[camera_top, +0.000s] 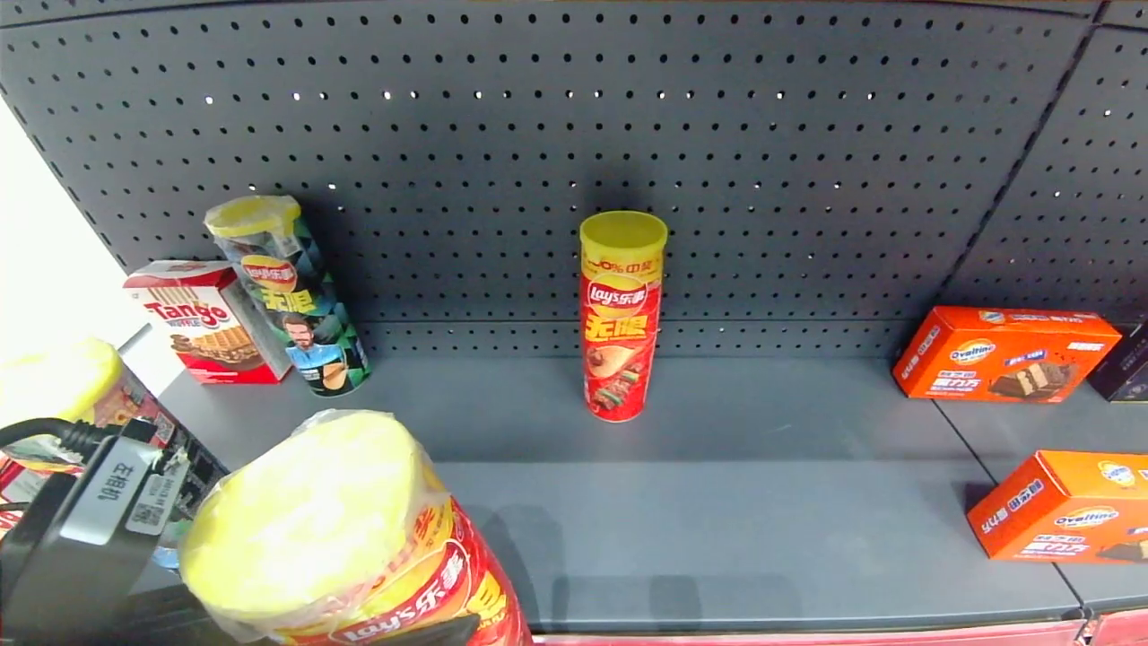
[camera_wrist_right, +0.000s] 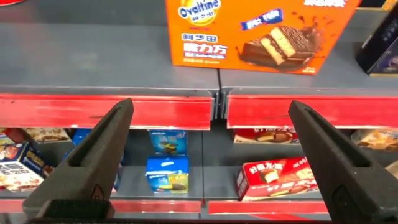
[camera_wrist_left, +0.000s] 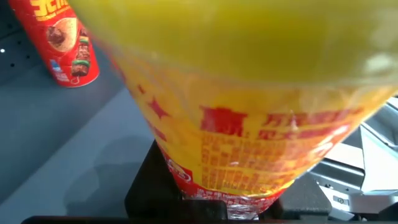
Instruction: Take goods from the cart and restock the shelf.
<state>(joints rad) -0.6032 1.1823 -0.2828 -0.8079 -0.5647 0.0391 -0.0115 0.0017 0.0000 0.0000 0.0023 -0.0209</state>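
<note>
the red cardboard crisp can with a yellow plastic lid, wrapped in clear film [camera_top: 359, 538], hangs at the front left of the grey metal shelf [camera_top: 717, 502], over its front edge. its long axis is near upright but tipped: the lid end points up and toward the robot's left, and the body runs down out of the head view. your left gripper [camera_wrist_left: 199, 202] pinches this can at its lower end; the black claw shows across the can's red label, though the can hides most of the fingers.

farther back on the shelf, well apart from the held can, a second red crisp can with a yellow lid [camera_top: 621, 318] stands upright just before the dark perforated back panel [camera_top: 574, 135]. to the left, a dark green crisp can with a yellow lid [camera_top: 287, 296] leans tilted, touching a red and white wafer box [camera_top: 206, 321].

on the right lie two orange cardboard boxes, one at the back [camera_top: 1004, 353] and one near the front [camera_top: 1063, 507].

your right gripper [camera_wrist_right: 214, 174] is spread wide, with nothing between its black fingers [camera_wrist_right: 81, 168]. it sits below the red shelf edge strip [camera_wrist_right: 155, 112], facing lower shelves of small blue boxes [camera_wrist_right: 168, 174] and a red box [camera_wrist_right: 273, 180].
</note>
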